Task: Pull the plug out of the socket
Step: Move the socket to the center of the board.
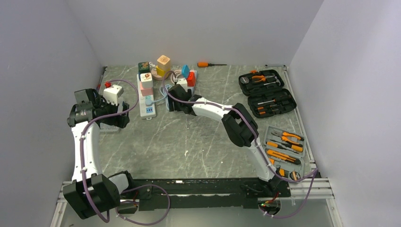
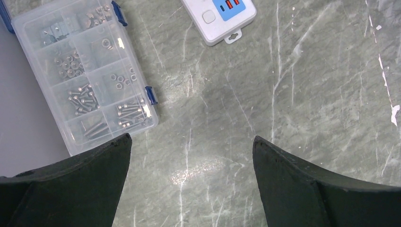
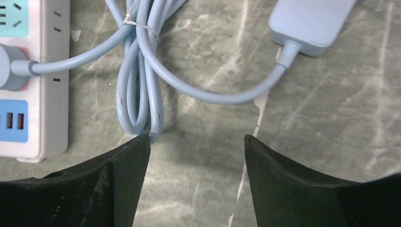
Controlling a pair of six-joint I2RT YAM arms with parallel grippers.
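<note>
Twice noted jaws spread empty: left gripper [image 2: 189,142] far, right gripper [image 3: 196,142] nearer, plug [image 3: 9,66] at ten o'clock, socket [image 3: 49,118] running twelve-to-six.

Two hands [image 2: 191,161] [image 3: 196,156], two tool cases [image 1: 267,92] [image 1: 285,152], one screwdriver [image 1: 210,64]

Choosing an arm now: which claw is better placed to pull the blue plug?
Right, probably. The right claw hangs open beside the socket, the plug at its wrist view's left edge. The left claw, also open, is over table by the screw box, seeing only the socket's end.
</note>
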